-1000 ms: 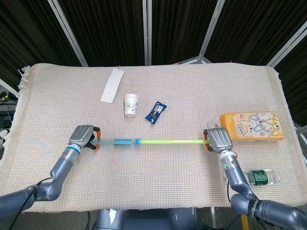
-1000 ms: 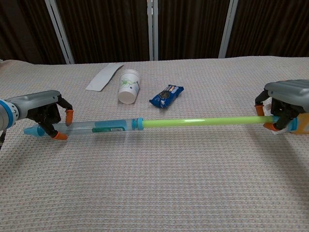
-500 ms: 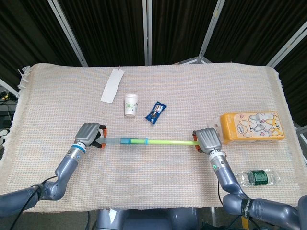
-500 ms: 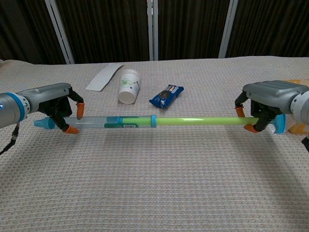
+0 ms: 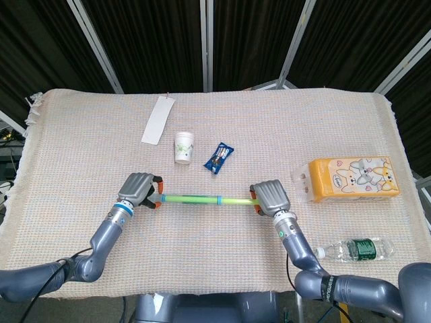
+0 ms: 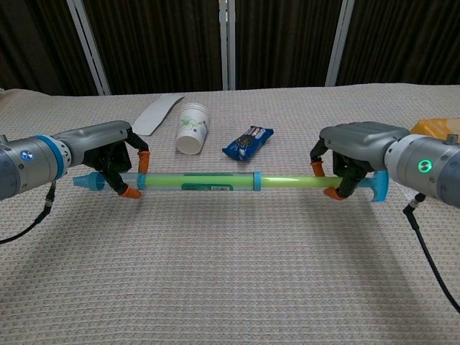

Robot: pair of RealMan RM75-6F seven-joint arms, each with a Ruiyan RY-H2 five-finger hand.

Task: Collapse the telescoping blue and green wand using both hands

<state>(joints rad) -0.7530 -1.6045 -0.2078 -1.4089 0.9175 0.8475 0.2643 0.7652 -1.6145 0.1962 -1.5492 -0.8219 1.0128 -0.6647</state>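
Woven table cloth [image 5: 222,269]: wand [image 6: 215,180] mid-collapse, lifted. Left hand [image 6: 115,162] grips its blue end, right hand [image 6: 352,158] its green end. Push them together along the axis.

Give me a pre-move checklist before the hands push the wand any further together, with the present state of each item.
1. Left hand grips the clear blue end of the wand: ok.
2. Right hand grips the green rod end: ok.
3. Wand level and straight between the two hands, held above the table cloth: ok.
4. Travel left: bare green rod shows between the blue collar and the right hand, so not fully collapsed: not ok.
5. Path between the hands clear; paper cup and snack packet lie behind the wand, apart from it: ok.
6. Grip firm enough not to slip: cannot tell.
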